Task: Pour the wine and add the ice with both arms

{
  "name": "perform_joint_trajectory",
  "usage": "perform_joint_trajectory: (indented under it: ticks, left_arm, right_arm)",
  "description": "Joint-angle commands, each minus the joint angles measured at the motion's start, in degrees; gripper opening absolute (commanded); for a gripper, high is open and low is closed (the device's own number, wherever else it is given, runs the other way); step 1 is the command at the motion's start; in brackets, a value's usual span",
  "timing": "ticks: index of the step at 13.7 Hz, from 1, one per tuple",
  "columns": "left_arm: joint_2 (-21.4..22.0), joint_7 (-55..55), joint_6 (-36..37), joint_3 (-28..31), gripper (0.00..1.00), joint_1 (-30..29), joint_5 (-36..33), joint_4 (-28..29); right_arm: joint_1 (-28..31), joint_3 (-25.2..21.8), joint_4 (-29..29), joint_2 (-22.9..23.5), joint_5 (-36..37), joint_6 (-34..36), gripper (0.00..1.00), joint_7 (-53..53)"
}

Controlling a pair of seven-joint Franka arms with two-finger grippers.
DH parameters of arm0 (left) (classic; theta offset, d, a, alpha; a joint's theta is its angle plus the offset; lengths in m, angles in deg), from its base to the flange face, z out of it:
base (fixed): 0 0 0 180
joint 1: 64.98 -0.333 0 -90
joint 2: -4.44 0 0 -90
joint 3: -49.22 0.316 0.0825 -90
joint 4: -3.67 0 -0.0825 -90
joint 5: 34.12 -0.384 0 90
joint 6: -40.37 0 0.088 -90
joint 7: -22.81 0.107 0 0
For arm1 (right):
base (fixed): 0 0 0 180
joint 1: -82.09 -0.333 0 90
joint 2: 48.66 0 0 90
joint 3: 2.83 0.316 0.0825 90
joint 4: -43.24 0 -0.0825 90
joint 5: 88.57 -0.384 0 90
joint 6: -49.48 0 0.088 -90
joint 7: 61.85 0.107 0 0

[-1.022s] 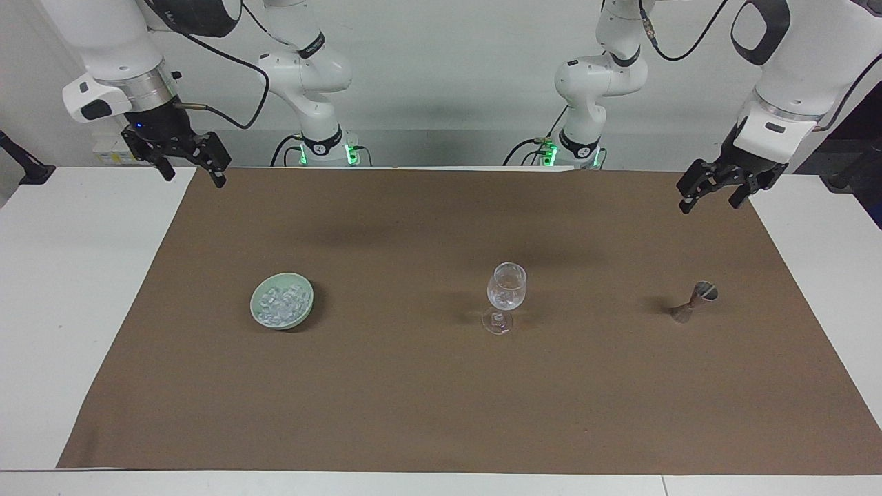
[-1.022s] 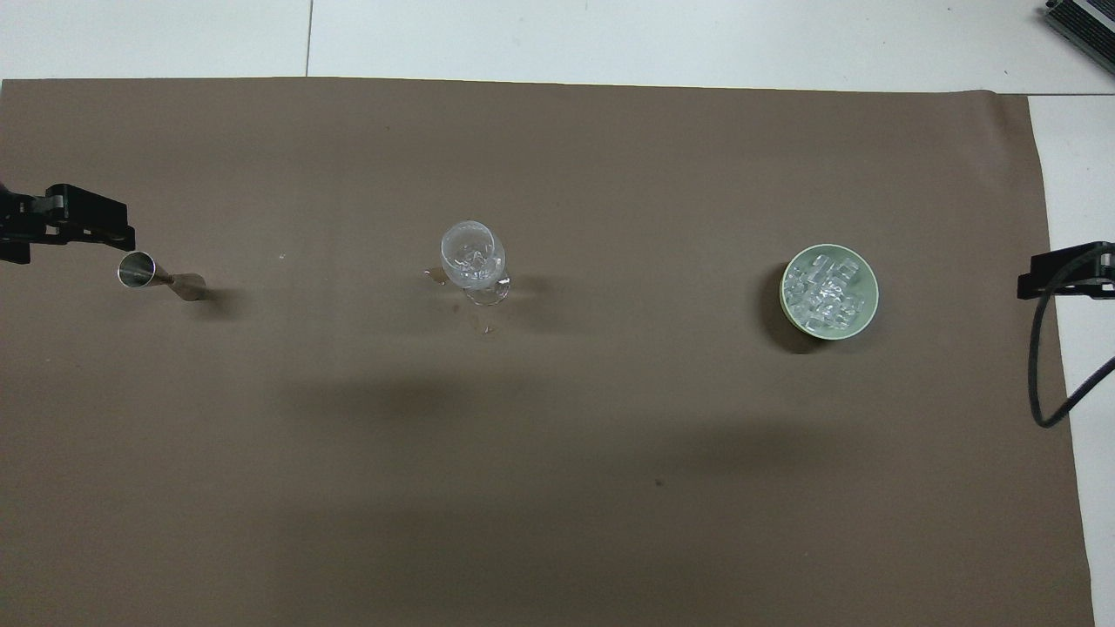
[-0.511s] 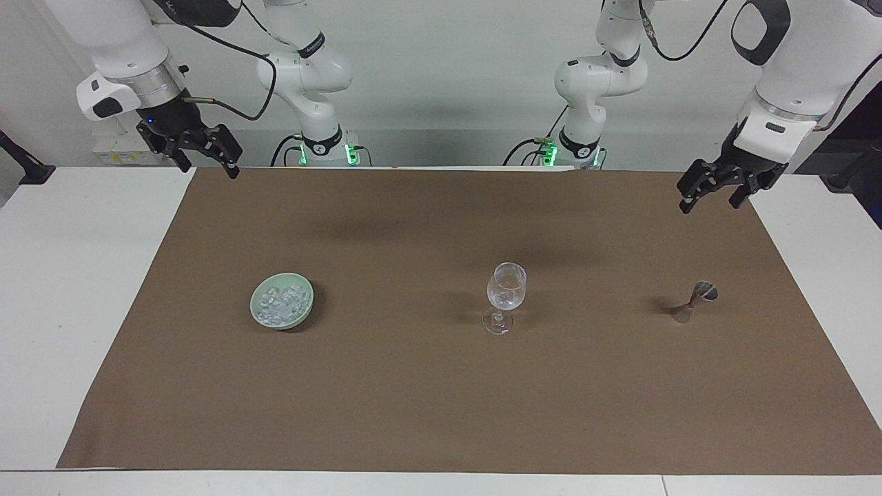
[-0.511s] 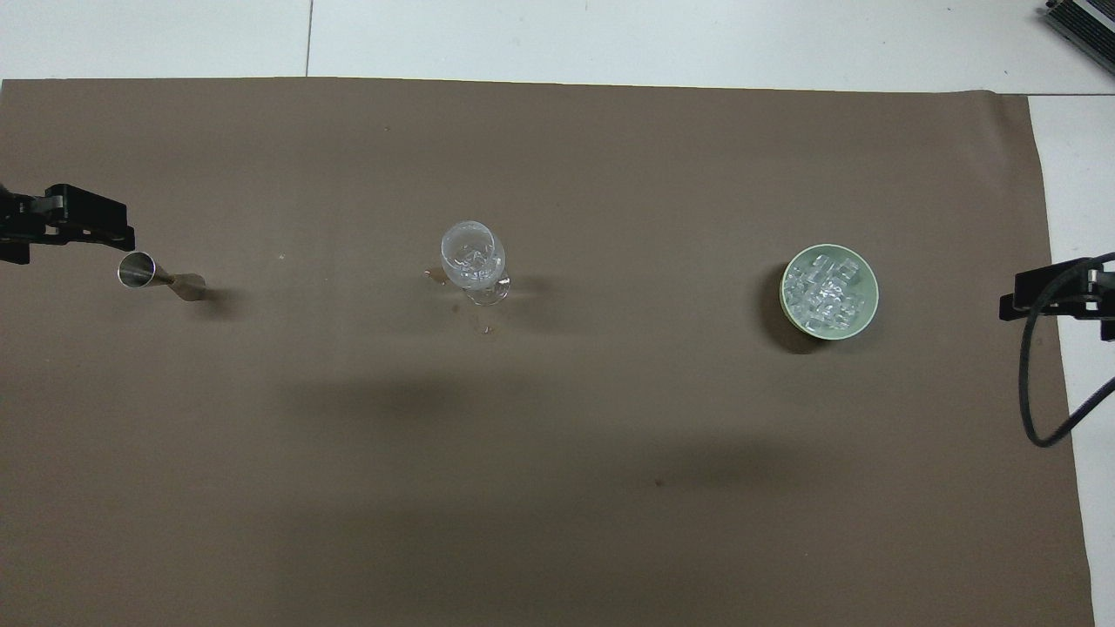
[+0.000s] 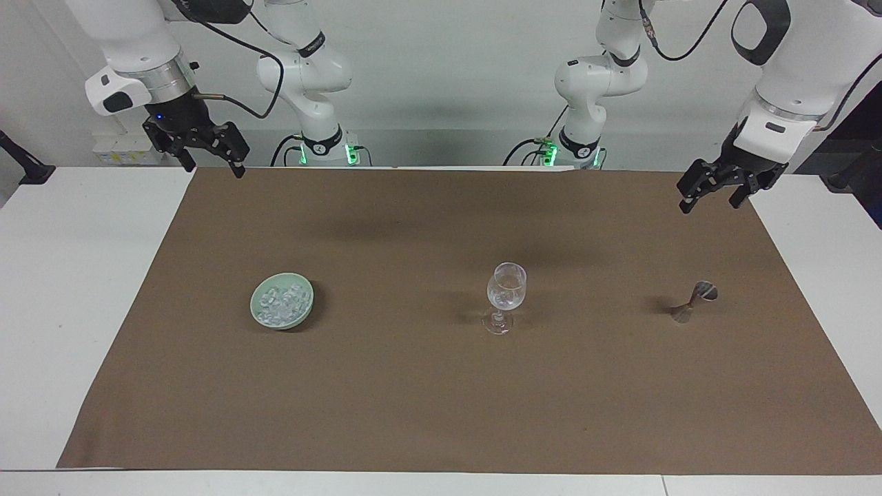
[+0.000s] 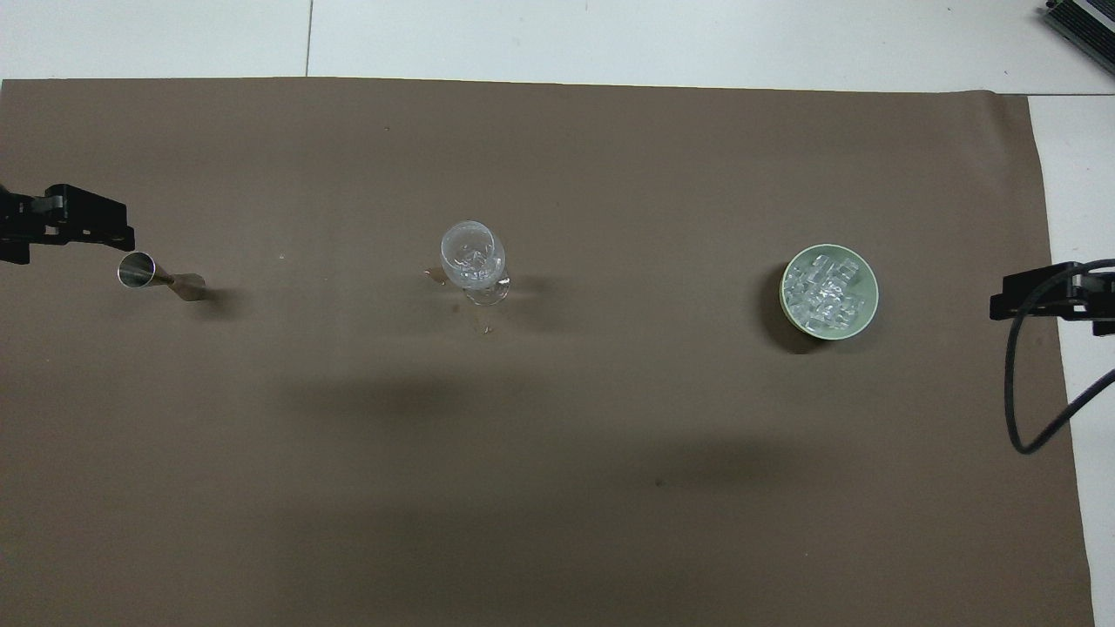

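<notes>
Ice (image 6: 827, 292) heaped in bowl (image 6: 858, 261), glass (image 6: 473, 257) possibly holding cubes

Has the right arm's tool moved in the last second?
Yes. The right tool has shifted toward the table's middle, away from the brown mat's corner.

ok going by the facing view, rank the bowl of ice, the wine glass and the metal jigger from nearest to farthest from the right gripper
From the right gripper:
1. Bowl of ice, toward the right arm's end.
2. Wine glass, mid-table.
3. Metal jigger, toward the left arm's end.
</notes>
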Motion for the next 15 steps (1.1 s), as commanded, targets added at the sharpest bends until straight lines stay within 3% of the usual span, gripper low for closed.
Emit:
perform_joint_trajectory:
  ticks: [1,4,15]
  left_arm:
    - [0.4,0.7,-0.6,0.6,1.0,0.5,0.6,0.7]
    - [0.4,0.7,-0.6,0.6,1.0,0.5,0.4,0.7]
    - [0.3,4.7,-1.9,0.6,1.0,0.5,0.0,0.7]
  right_arm:
    - [-0.1,-0.3,-1.8,-1.6,1.1,-0.9,1.0,-1.3]
    - [-0.1,-0.1,2.4,0.3,1.1,2.8,1.0,-1.0]
    - [-0.1,-0.8,0.8,-0.4,1.0,1.0,1.0,-1.3]
